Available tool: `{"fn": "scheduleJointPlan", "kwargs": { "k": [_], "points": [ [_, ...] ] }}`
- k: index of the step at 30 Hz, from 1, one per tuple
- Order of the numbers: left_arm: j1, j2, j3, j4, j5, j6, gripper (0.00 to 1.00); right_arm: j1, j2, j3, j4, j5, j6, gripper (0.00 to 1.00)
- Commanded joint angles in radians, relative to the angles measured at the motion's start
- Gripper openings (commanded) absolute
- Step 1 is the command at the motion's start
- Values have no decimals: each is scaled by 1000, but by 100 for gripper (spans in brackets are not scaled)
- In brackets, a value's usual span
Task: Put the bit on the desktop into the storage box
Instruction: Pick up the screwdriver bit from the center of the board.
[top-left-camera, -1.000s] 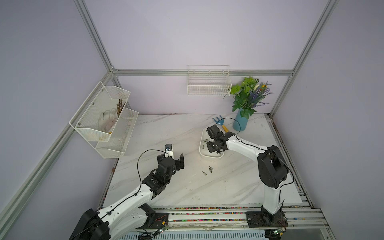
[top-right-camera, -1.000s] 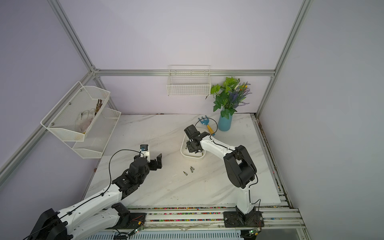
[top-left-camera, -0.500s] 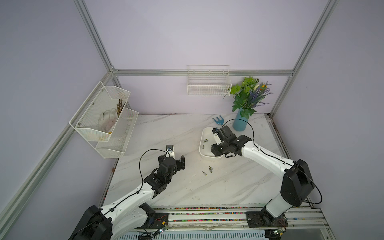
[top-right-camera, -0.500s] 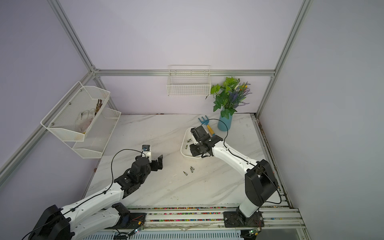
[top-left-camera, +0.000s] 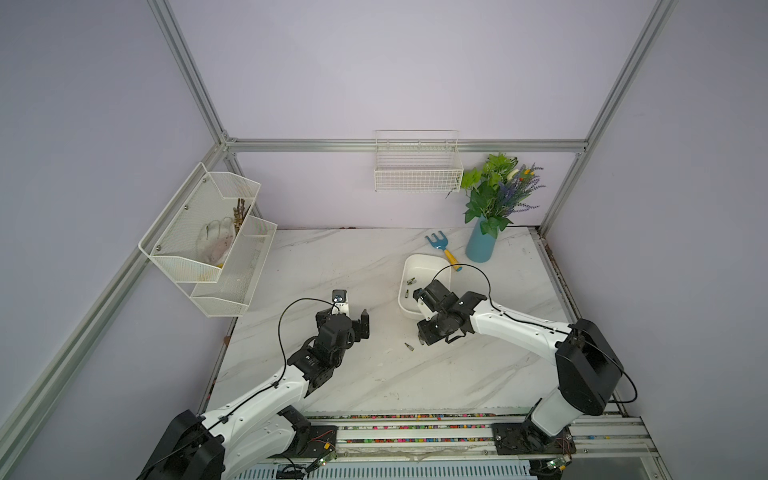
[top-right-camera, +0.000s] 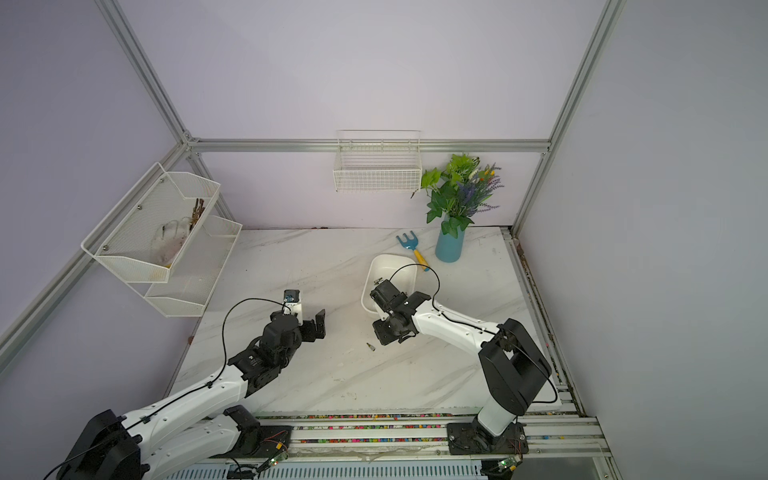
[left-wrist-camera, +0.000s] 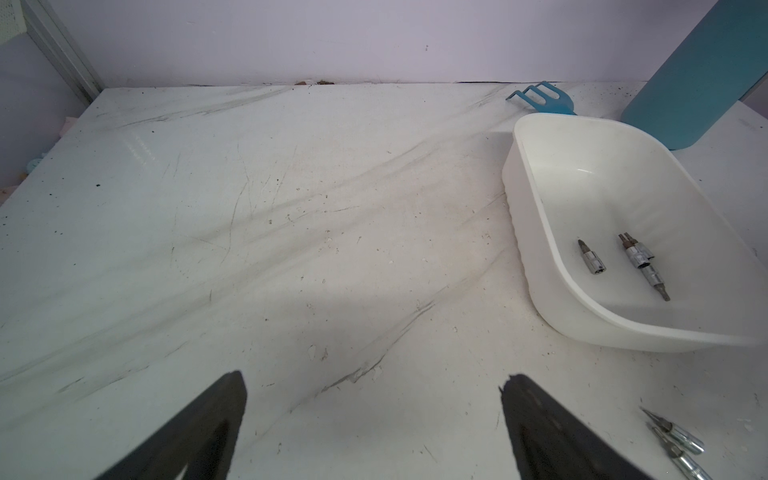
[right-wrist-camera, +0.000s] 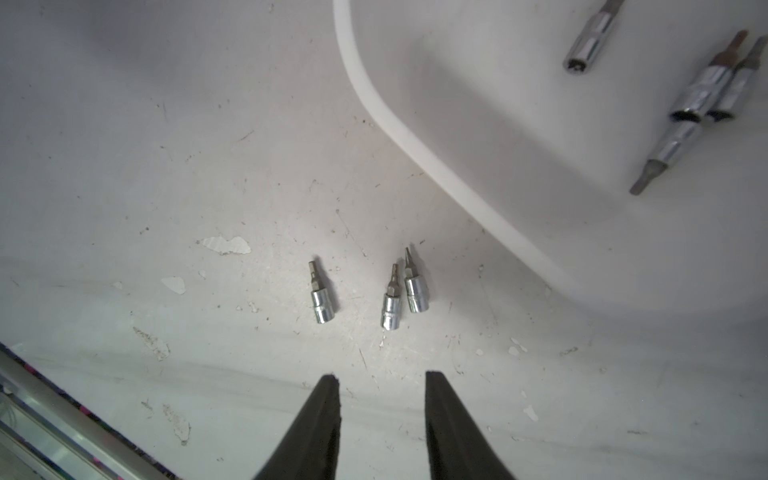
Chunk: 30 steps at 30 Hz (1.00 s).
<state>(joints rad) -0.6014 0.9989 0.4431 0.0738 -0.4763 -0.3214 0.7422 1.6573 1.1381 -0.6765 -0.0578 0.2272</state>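
While three bits (right-wrist-camera: 391, 309) are seen on the desk (right-wrist-camera: 166, 187), right jaws are held narrow and empty, left jaws wide.

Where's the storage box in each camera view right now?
In a top view: storage box right of centre, by the blue vase.
In a top view: same place.
Left wrist: next to the vase.
Right wrist: one corner, beyond three desktop bits.
Shared landmark: bits lying inside it.

We count three bits (right-wrist-camera: 323, 300) on the desktop (right-wrist-camera: 166, 166), four more inside one storage box (left-wrist-camera: 517, 199), plus one rake (top-left-camera: 435, 241), one vase (top-left-camera: 480, 249) and some wire baskets (top-left-camera: 417, 178).
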Motion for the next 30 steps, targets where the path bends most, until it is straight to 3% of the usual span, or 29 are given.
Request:
{"fn": "scheduleJointPlan", "kwargs": {
  "k": [1,14,30],
  "points": [
    [5,1,13,41,-15,7,100,8,42,10,19,28,5,36],
    [5,0,14,42,-15,8,100,10,115,32,37,118,-5,30],
    [5,0,13,41,-15,6,100,10,179,60,52,120,-21,27]
  ]
}}
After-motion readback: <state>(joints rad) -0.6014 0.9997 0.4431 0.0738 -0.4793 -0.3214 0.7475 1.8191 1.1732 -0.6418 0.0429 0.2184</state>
